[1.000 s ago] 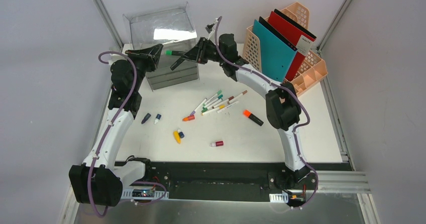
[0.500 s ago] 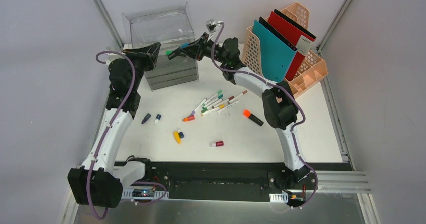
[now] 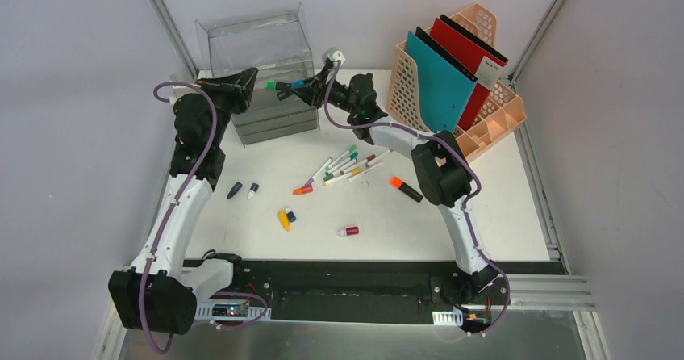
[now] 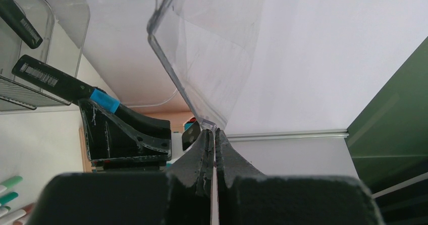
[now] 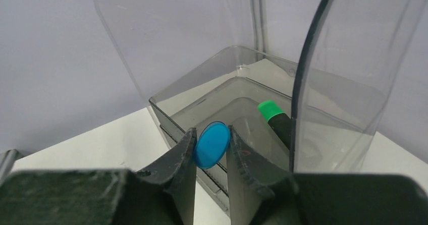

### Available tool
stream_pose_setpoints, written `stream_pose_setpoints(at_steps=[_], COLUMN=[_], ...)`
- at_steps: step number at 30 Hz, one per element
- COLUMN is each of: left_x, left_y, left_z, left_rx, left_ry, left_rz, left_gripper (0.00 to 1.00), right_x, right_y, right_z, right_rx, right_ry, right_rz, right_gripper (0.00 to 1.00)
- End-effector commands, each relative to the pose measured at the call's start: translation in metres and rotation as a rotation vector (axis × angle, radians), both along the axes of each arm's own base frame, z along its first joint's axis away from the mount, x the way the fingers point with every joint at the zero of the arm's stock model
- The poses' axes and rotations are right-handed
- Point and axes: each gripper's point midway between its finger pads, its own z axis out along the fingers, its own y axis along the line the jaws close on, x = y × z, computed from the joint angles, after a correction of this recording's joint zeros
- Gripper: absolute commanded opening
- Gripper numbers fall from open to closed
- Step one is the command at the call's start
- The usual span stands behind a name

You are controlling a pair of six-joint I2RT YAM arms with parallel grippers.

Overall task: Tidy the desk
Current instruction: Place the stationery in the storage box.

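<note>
On the white desk [image 3: 452, 215] stands a grey drawer box [image 3: 278, 119] with a clear hinged lid [image 3: 254, 41]. My left gripper [image 3: 248, 77] is shut on the lid's edge [image 4: 212, 124] and holds it raised. Over the open top tray [image 5: 202, 96], my right gripper [image 3: 292, 92] is shut on a black marker with a blue cap [image 5: 212, 144]. The left wrist view shows that marker's barcoded body [image 4: 55, 78]. A green-capped marker [image 5: 272, 111] lies inside the tray.
Several loose markers [image 3: 347, 165] lie mid-desk, with an orange-capped highlighter [image 3: 406, 188], a yellow piece [image 3: 284, 219], a red-capped piece [image 3: 348, 231] and two small caps [image 3: 235, 189]. A peach file rack [image 3: 492, 118] with teal and red folders stands back right.
The right arm has swung left and its wrist has turned over the open box, still holding the blue-capped marker. The left gripper keeps the lid raised.
</note>
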Motion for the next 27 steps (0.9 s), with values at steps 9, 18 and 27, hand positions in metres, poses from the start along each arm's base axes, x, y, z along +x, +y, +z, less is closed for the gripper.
stream_pose_setpoints(at_steps=[9, 18, 27], left_x=[-0.017, -0.018, -0.019], left_y=[0.004, 0.004, 0.002], left_z=[0.046, 0.048, 0.046], left_rx=[-0.004, 0.003, -0.003], left_ry=[-0.114, -0.116, -0.116], left_rz=[0.026, 0.023, 0.012], left_gripper=[0.00, 0.00, 0.00], right_x=[0.033, 0.039, 0.009], right_y=[0.006, 0.005, -0.002], right_z=[-0.001, -0.029, -0.016], right_rx=[-0.150, -0.307, -0.267], right_ry=[-0.245, -0.341, -0.482], right_rz=[-0.241, -0.377, -0.424], right_gripper=[0.08, 0.36, 0.84])
